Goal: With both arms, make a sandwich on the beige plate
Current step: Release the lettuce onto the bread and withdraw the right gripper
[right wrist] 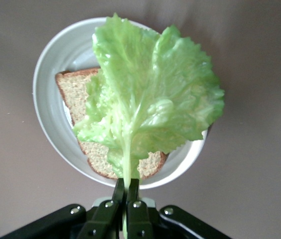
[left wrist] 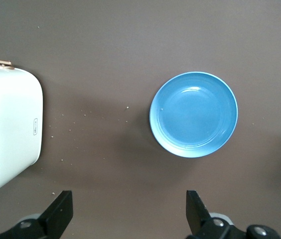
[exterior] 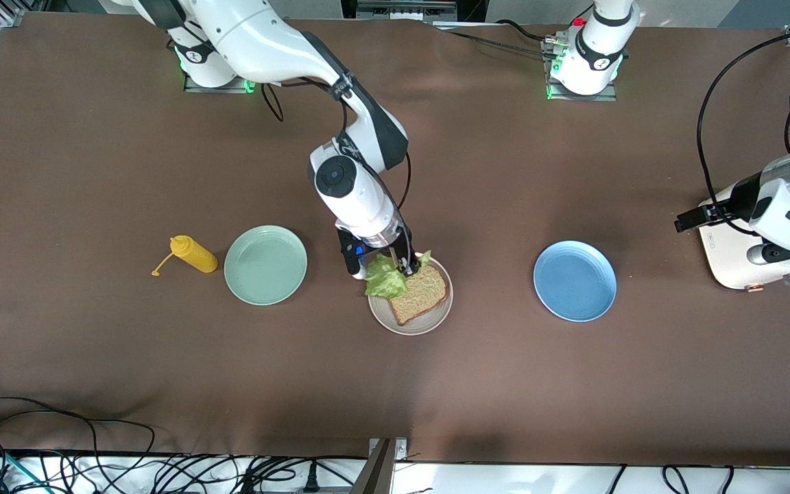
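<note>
The beige plate [exterior: 429, 328] lies at mid-table with one brown bread slice [exterior: 424, 296] on it. My right gripper [exterior: 407, 266] is shut on the stem of a ruffled green lettuce leaf [exterior: 385, 278] and holds it just above the plate and the slice. In the right wrist view the gripper [right wrist: 126, 184] pinches the stem, and the leaf [right wrist: 150, 99] hangs over the bread [right wrist: 75, 92] and the plate [right wrist: 48, 89]. A second bread slice is not in view. My left gripper [left wrist: 129, 199] is open and empty, waiting above the table at the left arm's end.
A mint-green plate [exterior: 265, 265] and a yellow mustard bottle [exterior: 193, 254] lie toward the right arm's end. A blue plate [exterior: 575, 280] [left wrist: 194, 114] and a white appliance [exterior: 731, 264] [left wrist: 6, 134] lie toward the left arm's end. Cables run along the near table edge.
</note>
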Robot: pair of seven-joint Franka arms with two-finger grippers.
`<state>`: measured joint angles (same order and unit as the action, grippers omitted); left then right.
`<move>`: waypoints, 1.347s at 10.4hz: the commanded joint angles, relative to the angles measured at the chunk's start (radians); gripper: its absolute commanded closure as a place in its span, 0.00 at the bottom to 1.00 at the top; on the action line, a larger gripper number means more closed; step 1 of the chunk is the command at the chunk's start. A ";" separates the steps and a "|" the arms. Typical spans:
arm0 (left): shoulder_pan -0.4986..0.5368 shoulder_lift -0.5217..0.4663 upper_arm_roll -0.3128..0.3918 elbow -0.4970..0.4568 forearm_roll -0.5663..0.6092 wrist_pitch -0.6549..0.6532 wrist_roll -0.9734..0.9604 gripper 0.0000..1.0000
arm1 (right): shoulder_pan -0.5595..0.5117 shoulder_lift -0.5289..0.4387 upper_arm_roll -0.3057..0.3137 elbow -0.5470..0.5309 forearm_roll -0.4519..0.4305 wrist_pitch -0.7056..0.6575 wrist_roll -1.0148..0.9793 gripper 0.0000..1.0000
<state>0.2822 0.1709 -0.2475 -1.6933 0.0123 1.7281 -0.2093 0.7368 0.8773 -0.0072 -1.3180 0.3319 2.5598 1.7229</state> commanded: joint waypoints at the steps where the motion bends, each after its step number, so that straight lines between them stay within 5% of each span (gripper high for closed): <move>1: -0.008 0.012 -0.001 0.026 0.032 -0.005 0.014 0.00 | 0.007 0.055 0.001 0.056 0.012 0.042 0.014 0.89; 2: -0.008 0.012 -0.001 0.026 0.032 -0.007 0.014 0.00 | 0.007 0.051 0.001 0.057 0.010 0.039 0.014 0.34; 3: -0.009 0.012 -0.001 0.026 0.032 -0.007 0.014 0.00 | 0.009 0.048 -0.005 0.057 0.007 0.039 0.018 0.00; 6: -0.008 0.009 -0.001 0.026 0.032 -0.010 0.016 0.00 | 0.010 -0.068 -0.043 0.011 -0.016 -0.118 0.004 0.00; 8: -0.008 0.010 -0.001 0.026 0.032 -0.010 0.014 0.00 | 0.007 -0.179 -0.086 0.016 -0.155 -0.370 -0.090 0.00; 12: -0.008 0.009 -0.001 0.027 0.032 -0.010 0.014 0.00 | 0.004 -0.340 -0.207 0.002 -0.192 -0.761 -0.541 0.00; 14: -0.008 0.009 -0.001 0.027 0.028 -0.010 0.014 0.00 | -0.095 -0.488 -0.191 -0.156 -0.208 -0.802 -0.794 0.00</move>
<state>0.2801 0.1719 -0.2499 -1.6892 0.0123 1.7282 -0.2092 0.7057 0.5307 -0.2201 -1.3040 0.1461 1.7636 1.0901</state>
